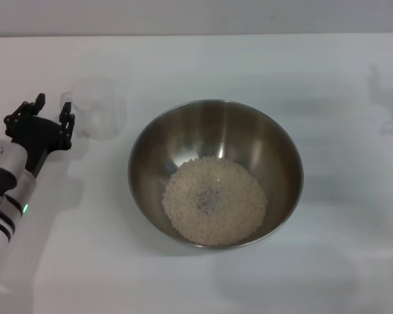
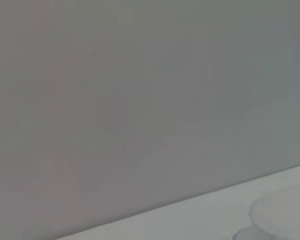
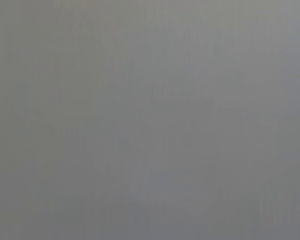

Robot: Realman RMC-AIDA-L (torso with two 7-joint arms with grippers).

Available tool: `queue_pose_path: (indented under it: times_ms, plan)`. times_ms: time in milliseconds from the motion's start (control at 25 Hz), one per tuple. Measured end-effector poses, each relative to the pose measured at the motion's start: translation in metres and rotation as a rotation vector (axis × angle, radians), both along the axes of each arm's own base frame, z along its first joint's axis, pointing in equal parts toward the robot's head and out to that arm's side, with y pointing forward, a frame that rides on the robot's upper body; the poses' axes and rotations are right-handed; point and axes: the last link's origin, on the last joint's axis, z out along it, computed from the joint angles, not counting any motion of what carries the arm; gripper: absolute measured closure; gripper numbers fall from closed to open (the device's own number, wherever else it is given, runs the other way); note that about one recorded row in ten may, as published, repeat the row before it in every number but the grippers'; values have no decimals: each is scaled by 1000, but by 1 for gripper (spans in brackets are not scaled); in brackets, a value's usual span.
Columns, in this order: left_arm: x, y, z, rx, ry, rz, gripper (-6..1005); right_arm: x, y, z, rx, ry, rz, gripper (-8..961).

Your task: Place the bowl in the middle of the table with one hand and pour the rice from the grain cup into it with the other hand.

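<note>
Rice [image 1: 215, 200] is sitting in a pale heap at the bottom of the bowl [image 1: 216, 173], and the bowl stands roughly mid-table [image 1: 203, 65], so by the look of it the pour is done and this is the release-and-retreat step. Over on the robot's left, the left gripper [image 1: 50, 111] has its fingers spread apart, holding nothing, and the grain cup [image 1: 95, 108] stands upright on the table just beside those fingertips, well clear of the bowl and apparently empty, though it is so translucent that's hard to swear to. The left wrist view shows mostly grey wall, with a faint curved edge of the grain cup low in the corner. The right gripper itself is outside the head view, and its wrist camera gives only blank grey, but going by the faint shadow at the head view's upper right edge it is partly open; whether it is moving, and how high it is, cannot be told. To finish this well, the left arm wants to back straight away along its own line, fingers kept wide, so neither fingertip clips the light cup and tips it; no sideways sweep toward the bowl's rim
</note>
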Motion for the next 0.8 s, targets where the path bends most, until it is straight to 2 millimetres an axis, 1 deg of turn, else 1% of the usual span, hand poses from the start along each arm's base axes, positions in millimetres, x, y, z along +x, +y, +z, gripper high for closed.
queue_pose_path:
  times_ms: [160, 200, 280, 320, 360, 440, 480, 520, 560, 600, 640, 680, 720, 760, 800]
  plan:
    - [-4, -6, 1, 7, -2, 3, 592, 0, 0, 0, -2, -1, 0, 471]
    - [-7, -12, 3, 23, -7, 4, 563, 0, 0, 0, -2, -1, 0, 471]
    - [-9, -22, 5, 51, -23, -3, 563, 0, 0, 0, -2, -1, -2, 471]
    - [-9, -22, 5, 51, -23, -3, 563, 0, 0, 0, -2, -1, -2, 471]
    - [-11, -32, 8, 73, -33, -11, 564, 2, 0, 0, -2, -3, -6, 471]
    - [-11, -36, 8, 78, -35, -16, 564, 2, -1, 0, -2, -5, -9, 471]
    - [-13, -46, 9, 93, -41, -29, 564, 4, -2, -1, -4, -10, -16, 471]
    - [-13, -46, 9, 93, -41, -29, 564, 4, -2, -1, -4, -10, -16, 471]
    - [-11, -58, 10, 114, -72, -56, 564, 6, -3, -2, -12, -12, -27, 471]
    - [-11, -58, 10, 114, -72, -56, 564, 6, -3, -2, -12, -12, -27, 471]
    - [-9, -63, 12, 125, -101, -74, 563, 7, -3, -4, -22, -10, -36, 471]
    - [-6, -71, 16, 148, -192, -107, 563, 10, -4, -10, -61, -13, -52, 471]
    - [-6, -71, 16, 148, -192, -107, 563, 10, -4, -10, -61, -13, -52, 471]
    - [-6, -75, 22, 165, -295, -124, 563, 11, -4, -14, -85, -16, -57, 471]
    - [-6, -75, 22, 165, -295, -124, 538, 11, -4, -20, -119, -20, -58, 471]
